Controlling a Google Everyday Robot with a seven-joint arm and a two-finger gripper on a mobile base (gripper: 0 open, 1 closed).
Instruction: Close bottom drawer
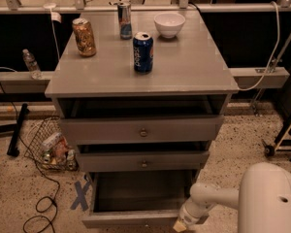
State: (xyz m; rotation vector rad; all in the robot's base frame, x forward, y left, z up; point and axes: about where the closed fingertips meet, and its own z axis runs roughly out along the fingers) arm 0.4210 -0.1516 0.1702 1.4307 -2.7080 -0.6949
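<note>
Grey cabinet (184,67), bottom drawer (136,192) grey-fronted and dark inside, white gripper (180,225) down at its front right corner, blue can (143,52), gold can (84,37) and white bowl (169,24) on top, speckled beige floor (14,193).

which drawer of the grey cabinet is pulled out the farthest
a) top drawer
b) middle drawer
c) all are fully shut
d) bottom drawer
d: the bottom drawer sticks out far enough to show its dark boxy inside, while the middle drawer and top drawer are only slightly out. The gripper is low down at the bottom drawer's front right corner.
</note>
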